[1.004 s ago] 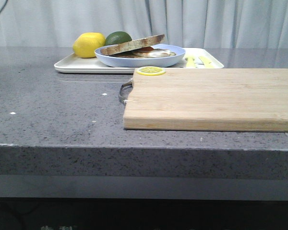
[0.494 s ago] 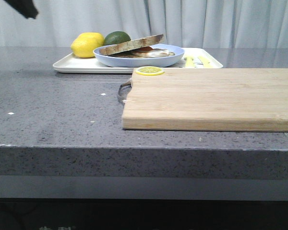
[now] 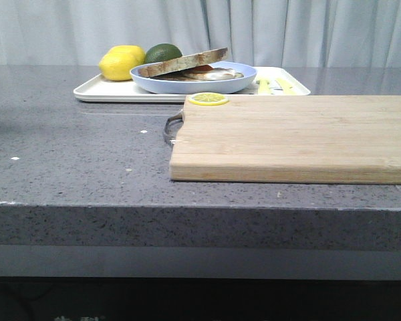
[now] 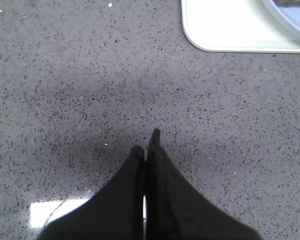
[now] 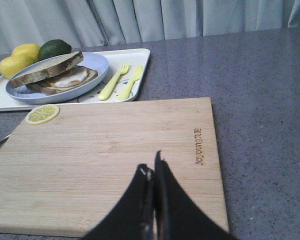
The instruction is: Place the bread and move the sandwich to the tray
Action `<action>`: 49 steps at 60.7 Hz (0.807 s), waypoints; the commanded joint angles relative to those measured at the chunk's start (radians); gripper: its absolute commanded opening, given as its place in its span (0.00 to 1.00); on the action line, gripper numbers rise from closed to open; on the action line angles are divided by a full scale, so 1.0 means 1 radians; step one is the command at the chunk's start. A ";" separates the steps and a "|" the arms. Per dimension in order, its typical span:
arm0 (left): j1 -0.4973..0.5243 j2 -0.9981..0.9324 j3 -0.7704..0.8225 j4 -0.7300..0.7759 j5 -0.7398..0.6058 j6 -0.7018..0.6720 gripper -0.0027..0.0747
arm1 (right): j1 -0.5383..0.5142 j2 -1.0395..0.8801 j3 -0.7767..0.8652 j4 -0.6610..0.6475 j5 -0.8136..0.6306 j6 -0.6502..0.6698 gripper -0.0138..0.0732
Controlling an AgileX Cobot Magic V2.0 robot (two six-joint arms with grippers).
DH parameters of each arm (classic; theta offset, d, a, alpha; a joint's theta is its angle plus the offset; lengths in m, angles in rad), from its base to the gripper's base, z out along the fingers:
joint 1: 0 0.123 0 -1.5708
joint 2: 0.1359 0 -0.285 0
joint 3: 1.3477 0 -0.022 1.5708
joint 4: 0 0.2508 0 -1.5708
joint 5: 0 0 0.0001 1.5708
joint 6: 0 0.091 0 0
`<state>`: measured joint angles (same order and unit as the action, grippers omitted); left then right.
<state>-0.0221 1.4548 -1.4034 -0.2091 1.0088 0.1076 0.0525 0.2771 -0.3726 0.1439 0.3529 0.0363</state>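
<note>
Left tool (image 4: 146, 150): your fingers pressed together, nothing between them, above bare grey worktop (image 4: 90, 75) near a corner of the tray (image 4: 215, 30). Right tool (image 5: 152, 172): likewise closed and empty, over your cutting board (image 5: 115, 150). Sandwich (image 3: 190, 67): on the light-blue plate (image 3: 194, 83), which sits on the tray; top bread (image 5: 46, 69) slice leans tilted over the egg. Also on your tray: two lemons (image 3: 122, 63), lime (image 3: 164, 53), yellow fork (image 5: 112, 80) and knife (image 5: 130, 82). Lemon slice (image 3: 209, 99): on the board's far corner.

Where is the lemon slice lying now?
In the front view, the lemon slice lies on the cutting board's far left corner, just in front of the blue plate.
</note>
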 commanded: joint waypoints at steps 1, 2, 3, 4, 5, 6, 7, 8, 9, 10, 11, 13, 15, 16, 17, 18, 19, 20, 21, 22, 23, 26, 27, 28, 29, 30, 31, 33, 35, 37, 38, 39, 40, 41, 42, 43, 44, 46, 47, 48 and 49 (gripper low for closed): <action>0.002 -0.125 0.081 -0.015 -0.139 0.005 0.01 | -0.006 0.009 -0.027 0.004 -0.074 0.000 0.09; 0.002 -0.147 0.100 -0.013 -0.153 0.005 0.01 | -0.006 0.009 -0.027 0.004 -0.074 0.000 0.09; 0.002 -0.163 0.119 -0.011 -0.166 0.005 0.01 | -0.006 0.009 -0.027 0.004 -0.074 0.000 0.09; 0.002 -0.186 0.147 -0.004 -0.187 0.005 0.01 | -0.006 0.009 -0.027 0.004 -0.074 0.000 0.09; 0.002 -0.201 0.174 0.003 -0.208 0.005 0.01 | -0.006 0.009 -0.027 0.004 -0.074 0.000 0.09; 0.002 -0.224 0.192 0.009 -0.223 0.005 0.01 | -0.006 0.009 -0.027 0.004 -0.074 0.000 0.09; 0.002 -0.239 0.210 0.015 -0.238 0.005 0.01 | -0.006 0.009 -0.027 0.004 -0.074 0.000 0.09; 0.002 -0.255 0.229 0.020 -0.253 0.005 0.01 | -0.006 0.009 -0.027 0.004 -0.074 0.000 0.09; 0.002 -0.271 0.256 0.021 -0.274 0.005 0.01 | -0.006 0.009 -0.027 0.004 -0.074 0.000 0.09; 0.002 -0.287 0.273 0.024 -0.289 0.005 0.01 | -0.006 0.009 -0.027 0.004 -0.074 0.000 0.09; 0.002 -0.303 0.291 0.024 -0.304 0.005 0.01 | -0.006 0.009 -0.027 0.004 -0.074 0.000 0.09; 0.002 -0.352 0.344 0.024 -0.344 0.005 0.01 | -0.006 0.009 -0.027 0.004 -0.074 0.000 0.09; 0.002 -0.385 0.378 0.024 -0.368 0.005 0.01 | -0.006 0.009 -0.027 0.004 -0.074 0.000 0.09; 0.002 -0.402 0.395 0.024 -0.378 0.005 0.01 | -0.006 0.009 -0.027 0.004 -0.074 0.000 0.09; 0.002 -0.428 0.412 0.024 -0.389 0.005 0.01 | -0.006 0.009 -0.027 0.004 -0.074 0.000 0.09; 0.002 -0.446 0.428 0.024 -0.399 0.005 0.01 | -0.006 0.009 -0.027 0.004 -0.074 0.000 0.09; 0.002 -0.473 0.453 0.024 -0.414 0.005 0.01 | -0.006 0.009 -0.027 0.004 -0.074 0.000 0.09; 0.002 -0.491 0.478 0.024 -0.428 0.005 0.01 | -0.006 0.009 -0.027 0.004 -0.074 0.000 0.09; 0.002 -0.518 0.494 0.024 -0.438 0.005 0.01 | -0.006 0.009 -0.027 0.004 -0.074 0.000 0.09; 0.002 -0.536 0.511 0.024 -0.446 0.005 0.01 | -0.006 0.009 -0.027 0.004 -0.074 0.000 0.09; 0.002 -0.555 0.535 0.024 -0.460 0.005 0.01 | -0.006 0.009 -0.027 0.004 -0.074 0.000 0.09; 0.002 -0.621 0.590 0.024 -0.490 0.005 0.01 | -0.006 0.009 -0.027 0.004 -0.074 0.000 0.09; 0.002 -0.649 0.605 0.024 -0.497 0.005 0.01 | -0.006 0.009 -0.027 0.004 -0.074 0.000 0.09; 0.002 -0.670 0.626 0.024 -0.504 0.005 0.01 | -0.006 0.009 -0.027 0.004 -0.074 0.000 0.09; 0.002 -0.690 0.640 0.024 -0.509 0.005 0.01 | -0.006 0.009 -0.027 0.004 -0.074 0.000 0.09; 0.002 -0.711 0.654 0.024 -0.514 0.005 0.01 | -0.006 0.009 -0.027 0.004 -0.074 0.000 0.09; 0.002 -0.731 0.667 0.024 -0.519 0.005 0.01 | -0.006 0.009 -0.027 0.004 -0.074 0.000 0.09; 0.002 -0.780 0.698 0.024 -0.529 0.005 0.01 | -0.006 0.009 -0.027 0.004 -0.074 0.000 0.09; 0.002 -0.829 0.720 0.024 -0.534 0.005 0.01 | -0.006 0.009 -0.027 0.004 -0.074 0.000 0.09; 0.002 -0.876 0.748 0.024 -0.542 0.005 0.01 | -0.006 0.009 -0.027 0.004 -0.074 0.000 0.09; 0.002 -0.895 0.758 0.024 -0.545 0.005 0.01 | -0.006 0.009 -0.027 0.004 -0.074 0.000 0.09; 0.002 -0.913 0.773 0.024 -0.549 0.005 0.01 | -0.006 0.009 -0.027 0.004 -0.074 0.000 0.09; 0.002 -0.939 0.783 0.024 -0.552 0.005 0.01 | -0.006 0.009 -0.027 0.004 -0.074 0.000 0.09; 0.002 -0.956 0.797 0.024 -0.554 0.005 0.01 | -0.006 0.009 -0.027 0.004 -0.074 0.000 0.09; 0.002 -0.973 0.805 0.024 -0.554 0.005 0.01 | -0.006 0.009 -0.027 0.004 -0.074 0.000 0.09; 0.002 -0.997 0.818 0.024 -0.556 0.005 0.01 | -0.006 0.009 -0.027 0.004 -0.074 0.000 0.09; 0.002 -1.012 0.826 0.024 -0.556 0.005 0.01 | -0.006 0.009 -0.027 0.004 -0.074 0.000 0.09; 0.002 -1.042 0.842 0.024 -0.556 0.005 0.01 | -0.006 0.009 -0.027 0.004 -0.074 0.000 0.09; 0.002 -1.064 0.854 0.024 -0.556 0.005 0.01 | -0.006 0.009 -0.027 0.004 -0.074 0.000 0.09; 0.002 -1.078 0.861 0.024 -0.556 0.005 0.01 | -0.006 0.009 -0.027 0.004 -0.074 0.000 0.09; 0.002 -1.099 0.873 0.024 -0.558 0.005 0.01 | -0.006 0.009 -0.027 0.004 -0.074 0.000 0.09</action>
<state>-0.0221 0.4196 -0.5438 -0.1771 0.5381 0.1121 0.0525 0.2771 -0.3726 0.1439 0.3529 0.0363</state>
